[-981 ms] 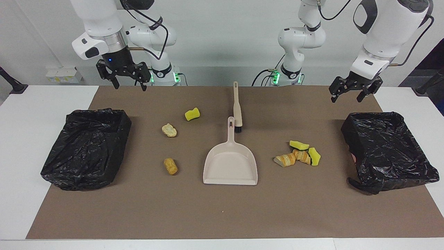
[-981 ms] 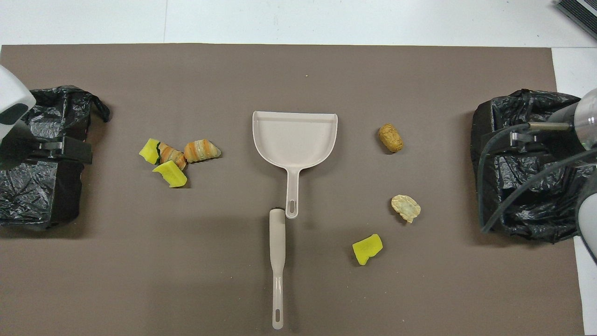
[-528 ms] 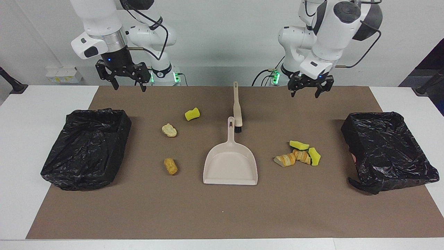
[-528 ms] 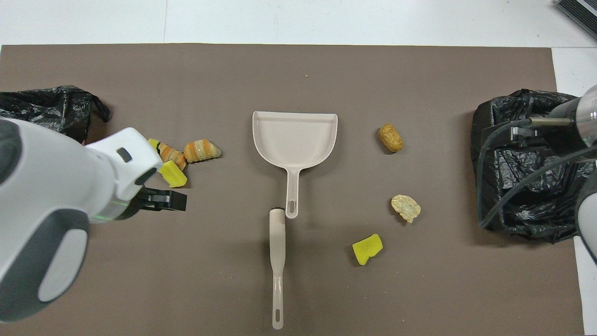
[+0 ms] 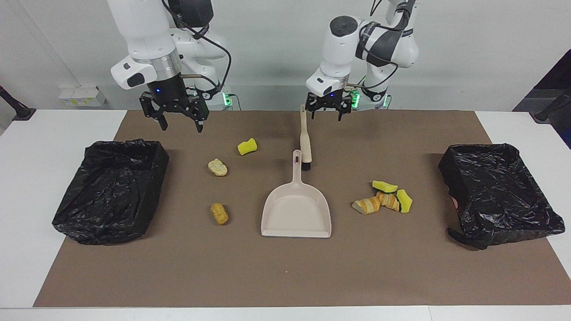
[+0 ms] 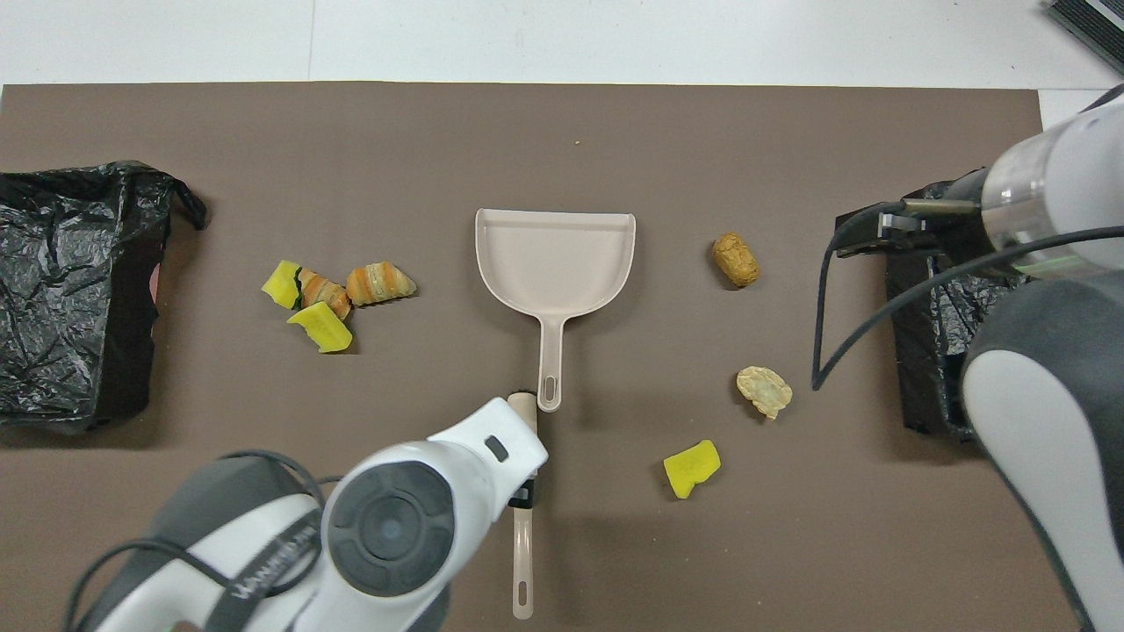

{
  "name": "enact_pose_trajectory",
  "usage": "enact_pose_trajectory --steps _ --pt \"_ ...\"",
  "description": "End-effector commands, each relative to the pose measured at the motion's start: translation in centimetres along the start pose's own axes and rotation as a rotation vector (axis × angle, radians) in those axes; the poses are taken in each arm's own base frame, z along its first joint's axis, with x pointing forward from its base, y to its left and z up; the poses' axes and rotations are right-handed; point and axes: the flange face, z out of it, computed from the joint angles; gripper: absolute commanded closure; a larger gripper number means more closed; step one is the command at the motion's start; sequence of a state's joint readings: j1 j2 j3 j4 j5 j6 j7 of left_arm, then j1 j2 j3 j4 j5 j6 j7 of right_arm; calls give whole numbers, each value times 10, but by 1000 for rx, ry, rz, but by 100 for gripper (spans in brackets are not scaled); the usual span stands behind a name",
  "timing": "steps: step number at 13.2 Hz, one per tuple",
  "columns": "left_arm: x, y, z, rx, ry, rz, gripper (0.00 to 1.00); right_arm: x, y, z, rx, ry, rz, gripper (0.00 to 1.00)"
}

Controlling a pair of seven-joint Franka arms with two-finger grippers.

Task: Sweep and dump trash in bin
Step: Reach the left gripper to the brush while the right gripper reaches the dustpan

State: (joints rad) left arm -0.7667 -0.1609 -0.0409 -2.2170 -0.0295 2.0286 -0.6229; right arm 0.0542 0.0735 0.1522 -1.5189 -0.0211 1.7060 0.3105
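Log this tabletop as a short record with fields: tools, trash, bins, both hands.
tools: beige plastic dustpan mid-mat; beige long-handled brush nearer the robots, bristles beside the dustpan's handle
trash: seven yellow sponge and brown bread-like pieces loose on the brown mat, none in the dustpan
bins: two black-bag-lined bins, one at each end
left hand: open, over the brush handle
right hand: open, raised over the mat

Beige dustpan (image 5: 296, 214) mid-mat, beige brush (image 5: 305, 139) touching its handle, brown mat (image 5: 285, 267)
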Motion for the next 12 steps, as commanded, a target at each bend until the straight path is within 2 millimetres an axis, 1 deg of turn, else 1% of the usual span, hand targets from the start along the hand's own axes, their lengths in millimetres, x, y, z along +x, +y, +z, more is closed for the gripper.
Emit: enact_pose_trajectory --steps 1,2,4,5,6,7,9,10,11,12 --pt "-24 34 59 0 -11 -15 0 7 -34 25 16 19 19 0" --pt "-38 40 74 -8 -1 -16 0 10 -48 37 6 24 14 0" --pt "-63 53 90 -5 -1 -17 0 6 -94 69 -49 42 -33 0" --pt "-63 47 97 2 -8 -13 0 3 -114 88 -68 30 -37 0" --pt "-68 42 103 14 -19 -6 0 -1 -129 95 -67 35 -30 0" --pt "-77 38 106 20 -24 -2 0 -6 -143 102 -62 35 -30 0" --pt "-77 38 106 18 -24 -1 1 -11 -155 106 -48 23 -32 0" --pt "-75 36 107 20 -24 -5 33 -18 -168 110 -47 23 -47 0" --pt "-71 36 106 16 -23 -12 59 -23 -184 119 -39 27 -70 0" --pt "-69 37 106 17 -23 -12 77 -33 -204 130 -29 18 -80 0"
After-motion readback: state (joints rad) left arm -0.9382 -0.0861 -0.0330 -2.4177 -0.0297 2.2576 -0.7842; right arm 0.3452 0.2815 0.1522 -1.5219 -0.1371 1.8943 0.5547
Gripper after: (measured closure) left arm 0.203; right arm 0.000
